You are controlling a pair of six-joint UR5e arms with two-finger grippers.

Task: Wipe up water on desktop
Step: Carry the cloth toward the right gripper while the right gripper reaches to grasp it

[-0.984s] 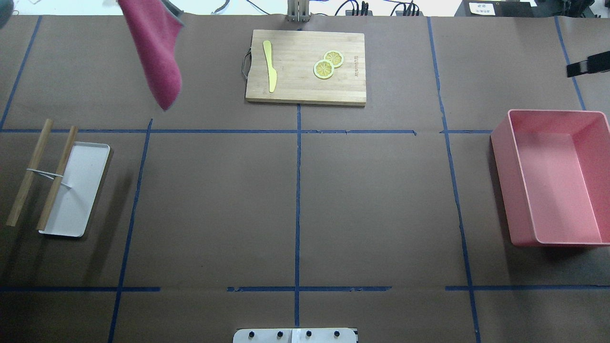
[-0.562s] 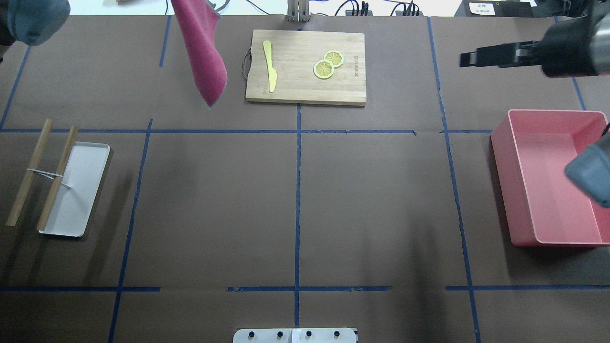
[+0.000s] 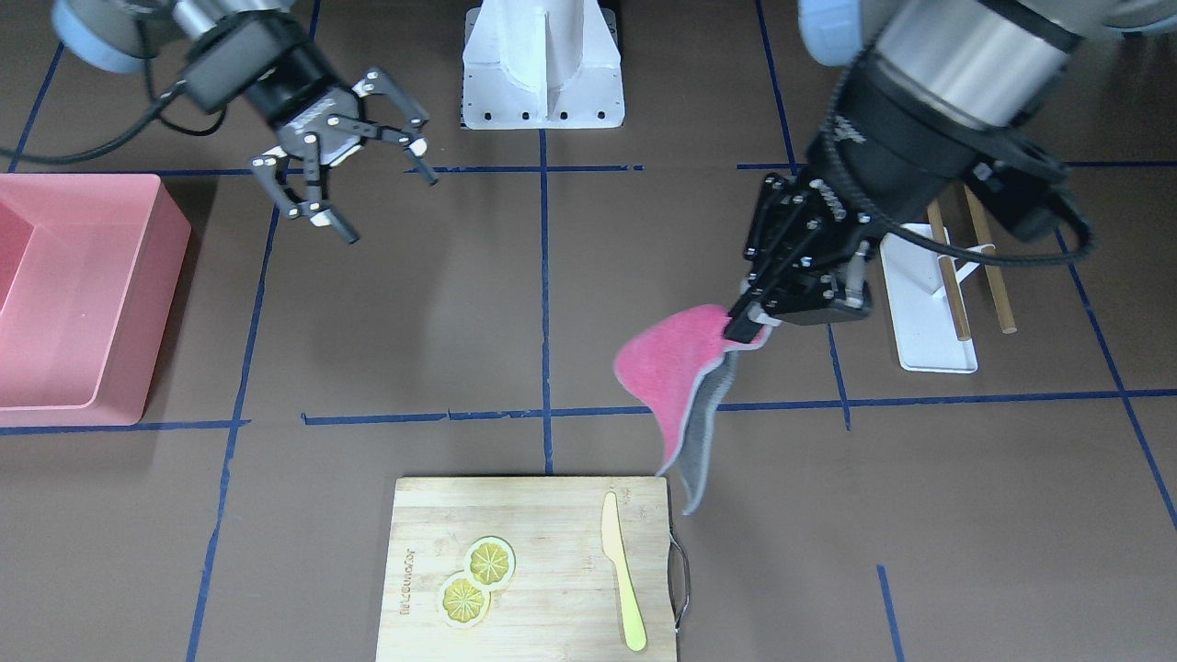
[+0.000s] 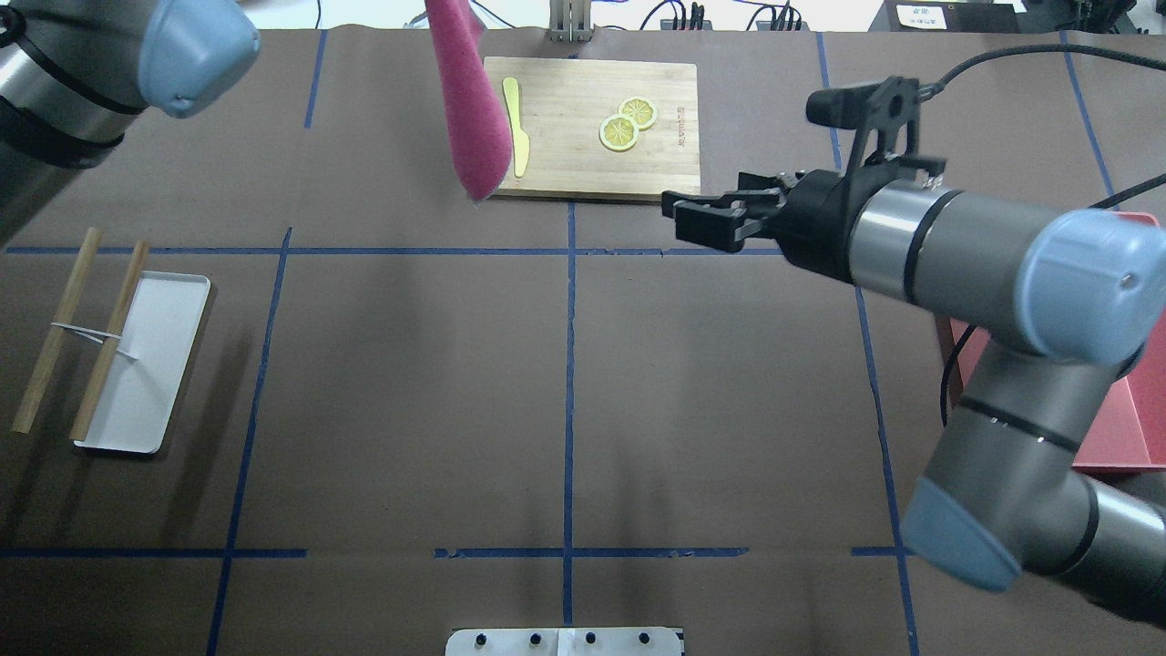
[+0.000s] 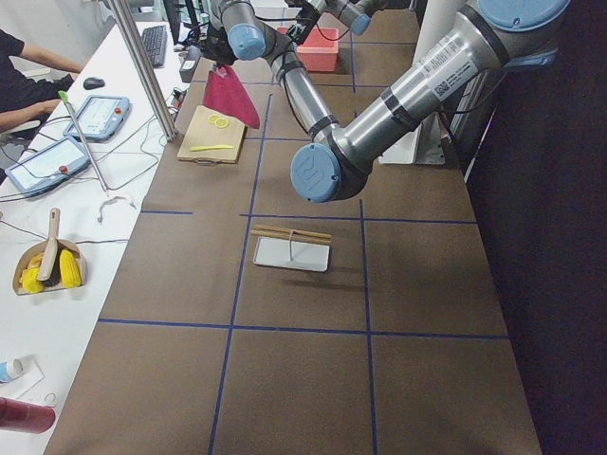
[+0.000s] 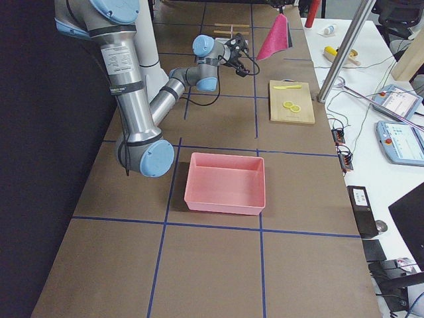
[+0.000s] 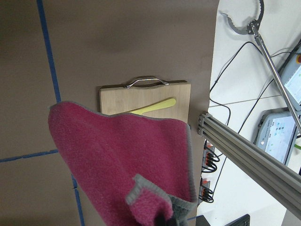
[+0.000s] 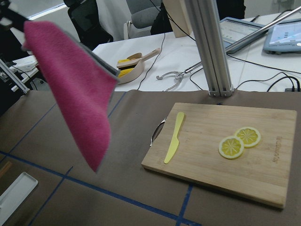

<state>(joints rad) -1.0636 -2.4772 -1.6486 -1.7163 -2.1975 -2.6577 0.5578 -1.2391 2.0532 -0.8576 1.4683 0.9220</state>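
The desktop (image 4: 410, 392) is dark brown with blue tape lines; I see no water on it. My left gripper (image 3: 749, 326) is shut on a corner of a pink cloth with a grey underside (image 3: 676, 382) and holds it hanging above the desktop, next to the handle end of the cutting board. The cloth also shows in the overhead view (image 4: 474, 118), the left wrist view (image 7: 127, 160) and the right wrist view (image 8: 75, 94). My right gripper (image 3: 389, 207) is open and empty above the desktop, near the board's right corner in the overhead view (image 4: 676, 217).
A bamboo cutting board (image 4: 588, 173) at the far middle carries a yellow knife (image 4: 517, 123) and two lemon slices (image 4: 627, 123). A pink bin (image 3: 74, 294) stands on my right. A white tray (image 4: 150, 383) with two wooden sticks (image 4: 55, 328) lies on my left.
The left arm carried the hanging cloth rightward, from the far left to the board's left edge. The right arm swung in from the right edge toward the table's middle.
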